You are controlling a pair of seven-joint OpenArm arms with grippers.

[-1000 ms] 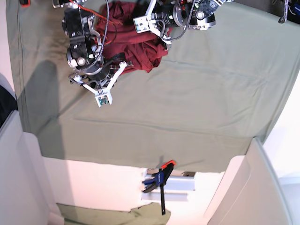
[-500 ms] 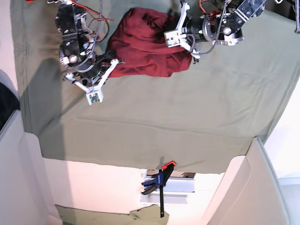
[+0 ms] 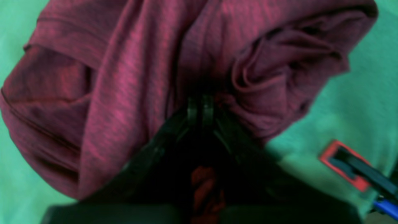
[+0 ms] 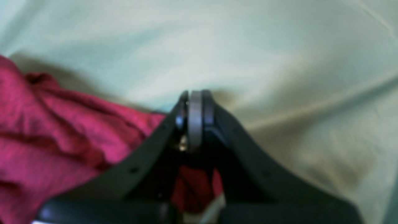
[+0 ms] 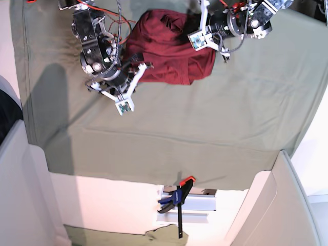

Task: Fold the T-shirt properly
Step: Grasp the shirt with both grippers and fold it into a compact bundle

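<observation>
An olive-green cloth sheet (image 5: 205,118) covers the bench, lightly creased, its near edge hanging over the front. Below that edge, a blue and black bar clamp (image 5: 177,197) with an orange tip grips a pale metal bracket (image 5: 197,202). More olive cloth (image 5: 118,237) lies lower down.

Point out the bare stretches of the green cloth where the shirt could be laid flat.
Free: the wide stretch of olive-green cloth between the T-shirt and the near table edge by the clamp, running to the right edge. Crowded: the far strip, where the right gripper and left gripper pinch the bunched shirt.
</observation>
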